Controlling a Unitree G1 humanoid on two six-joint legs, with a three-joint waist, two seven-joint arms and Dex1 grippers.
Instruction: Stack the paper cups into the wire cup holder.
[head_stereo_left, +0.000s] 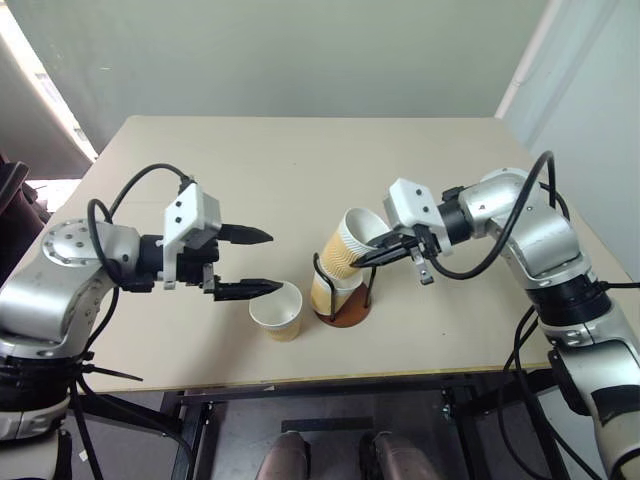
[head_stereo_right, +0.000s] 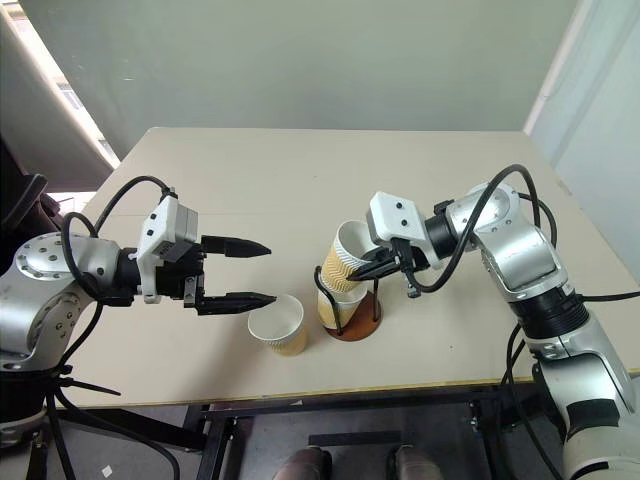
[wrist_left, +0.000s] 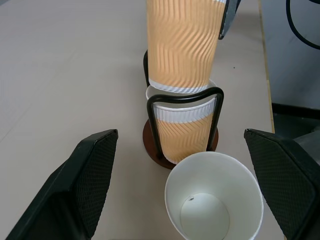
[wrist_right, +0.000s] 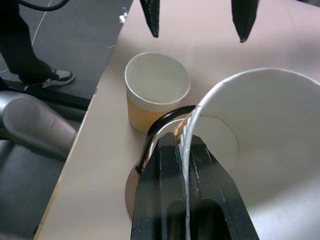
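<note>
The wire cup holder (head_stereo_left: 347, 314) stands near the table's front edge with one paper cup (wrist_left: 183, 136) seated upright inside its black loops. A second paper cup (head_stereo_left: 350, 250) leans to the right, its bottom resting in the seated cup. My right gripper (head_stereo_left: 374, 252) is shut on this cup's rim, one finger inside the rim and one outside (wrist_right: 172, 165). A third paper cup (head_stereo_left: 277, 312) stands upright on the table just left of the holder. My left gripper (head_stereo_left: 275, 261) hangs open and holds nothing, its fingertips above and just left of that loose cup.
The beige table (head_stereo_left: 280, 170) stretches bare behind the cups. Its front edge (head_stereo_left: 300, 380) runs close below the holder and the loose cup. In the right wrist view a person's leg and shoe (wrist_right: 52, 75) show on the floor beyond the table edge.
</note>
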